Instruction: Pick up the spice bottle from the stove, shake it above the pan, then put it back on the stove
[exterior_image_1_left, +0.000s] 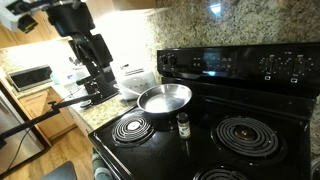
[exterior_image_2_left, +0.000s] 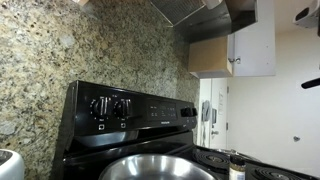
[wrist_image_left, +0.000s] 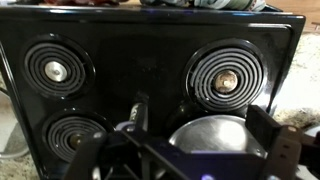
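Above the left side of the stove (exterior_image_1_left: 205, 106), the gripper (exterior_image_1_left: 99, 90) hangs with its fingers spread wide and nothing between them. The wrist view shows its dark fingers (wrist_image_left: 285, 150) far apart along the lower edge of the frame. I judge this to be the very start of the task: the bottle has not yet been reached or lifted.

The pan (exterior_image_1_left: 165, 97) sits at the back left of the stove, round, shallow and polished, with a bright rim. Just in front of it and a little to the right, not touching it, the spice bottle (exterior_image_1_left: 183, 124) stands upright on the glossy black top between the burners (a small clear cylinder with a dark cap and pale contents). Further right lies a large spiral coil burner (exterior_image_1_left: 247, 135), ridged and matte against the shiny surface.

The next move probably calls for travelling right, coming down with a finger on either side of the bottle's round body, and closing gently. A smooth, narrow bottle like this could slip or tip.
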